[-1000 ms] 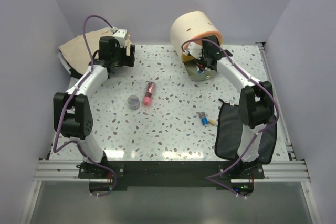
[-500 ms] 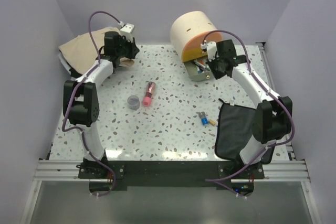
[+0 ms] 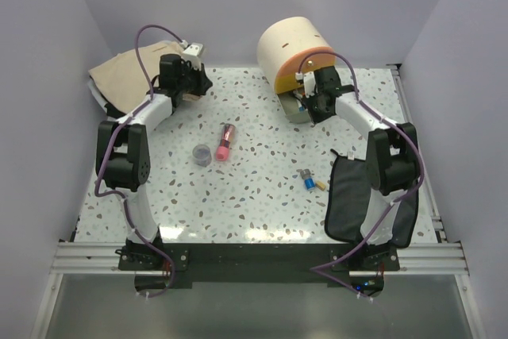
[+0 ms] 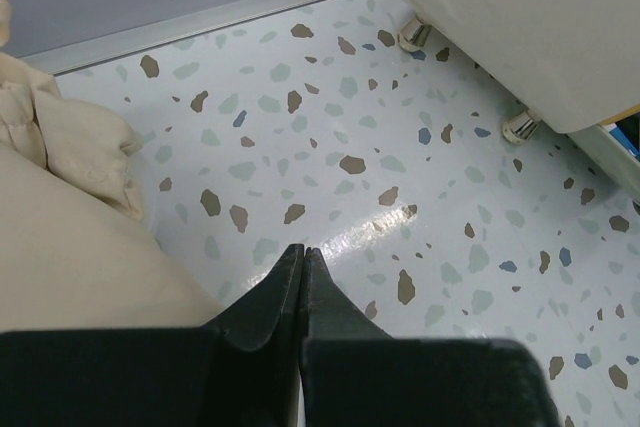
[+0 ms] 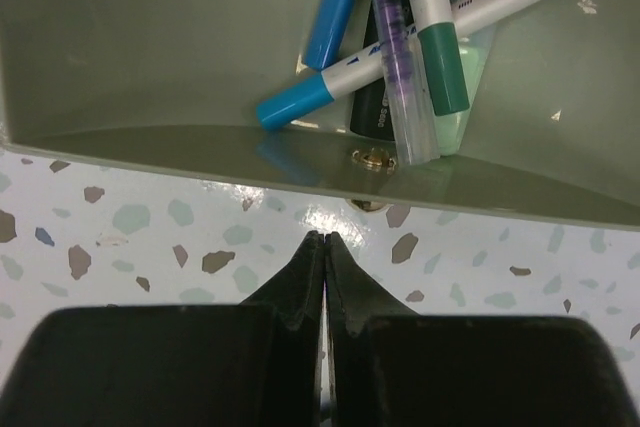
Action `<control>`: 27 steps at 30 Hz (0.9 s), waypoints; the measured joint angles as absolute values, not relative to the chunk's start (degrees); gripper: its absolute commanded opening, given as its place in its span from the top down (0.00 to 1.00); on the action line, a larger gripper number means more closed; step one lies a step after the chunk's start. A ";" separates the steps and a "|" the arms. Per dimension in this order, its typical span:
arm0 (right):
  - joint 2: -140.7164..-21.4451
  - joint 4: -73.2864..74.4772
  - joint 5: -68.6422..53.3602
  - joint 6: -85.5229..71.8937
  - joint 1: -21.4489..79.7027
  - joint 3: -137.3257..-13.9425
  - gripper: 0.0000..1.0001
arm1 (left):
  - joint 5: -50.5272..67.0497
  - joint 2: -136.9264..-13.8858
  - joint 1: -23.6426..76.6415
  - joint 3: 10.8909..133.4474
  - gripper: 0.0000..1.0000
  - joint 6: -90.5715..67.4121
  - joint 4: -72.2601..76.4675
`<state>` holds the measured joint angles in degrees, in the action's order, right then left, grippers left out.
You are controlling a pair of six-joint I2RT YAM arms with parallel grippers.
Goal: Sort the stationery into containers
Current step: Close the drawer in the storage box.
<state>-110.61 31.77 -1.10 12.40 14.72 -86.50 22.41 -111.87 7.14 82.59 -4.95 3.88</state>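
The cream cylindrical box [image 3: 291, 44] stands at the back, its drawer [image 3: 295, 110] pulled out onto the table. In the right wrist view the drawer [image 5: 150, 57] holds several pens, among them a blue-capped pen [image 5: 400, 45] and a green-capped pen [image 5: 436, 37]. My right gripper [image 5: 326, 237] is shut and empty, its tips just short of the drawer's gold knob [image 5: 375, 158]. My left gripper [image 4: 303, 250] is shut on nothing, raised over the table at the back left. A pink tube [image 3: 225, 142], a grey pot [image 3: 203, 154] and blue and yellow pieces [image 3: 311, 182] lie loose. The black pouch [image 3: 361, 196] lies at the right.
A beige cloth [image 3: 123, 77] is heaped at the back left, right beside my left gripper [image 3: 198, 85]. The cream box's gold feet [image 4: 522, 127] stand on the speckled table. My right arm [image 3: 373, 129] arches over the pouch's far edge.
Both grippers have closed from open. The right gripper swung away from the drawer to the right and has come back to its front edge. The left wrist turned a little rightward.
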 measured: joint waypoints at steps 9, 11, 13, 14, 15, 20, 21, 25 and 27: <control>-110.61 24.34 -1.50 10.55 14.72 -86.50 1.00 | 21.76 -111.85 7.86 82.59 1.00 -4.91 3.68; -110.61 22.09 -1.96 9.85 14.72 -86.35 1.00 | 21.69 -111.85 8.21 82.59 1.00 -4.91 3.66; -110.61 20.38 -2.59 8.99 14.72 -86.28 1.00 | 21.69 -111.85 8.49 82.59 1.00 -4.91 3.66; -110.61 19.64 -2.63 8.51 14.72 -86.28 1.00 | 21.69 -111.85 8.69 82.59 1.00 -4.91 3.66; -110.61 18.85 -2.68 8.05 14.72 -86.28 1.00 | 21.71 -111.85 8.75 82.59 1.00 -4.91 3.64; -110.72 14.98 -2.66 6.24 14.96 -86.28 1.00 | 21.63 -111.85 8.84 82.59 1.00 -4.84 3.55; -110.87 14.46 -2.63 6.04 15.00 -86.32 1.00 | 21.61 -111.85 8.86 82.59 1.00 -4.80 3.53; -112.44 11.38 -2.55 5.37 15.33 -87.02 1.00 | 21.28 -111.85 8.93 82.59 1.00 -4.64 3.42; -113.12 9.96 -2.44 5.19 15.59 -87.44 1.00 | 21.08 -111.85 8.99 82.59 1.00 -4.27 3.31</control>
<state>-113.12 9.96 -2.44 5.19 15.59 -87.44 21.08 -111.85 8.99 82.59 -4.27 3.31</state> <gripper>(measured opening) 0.007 0.013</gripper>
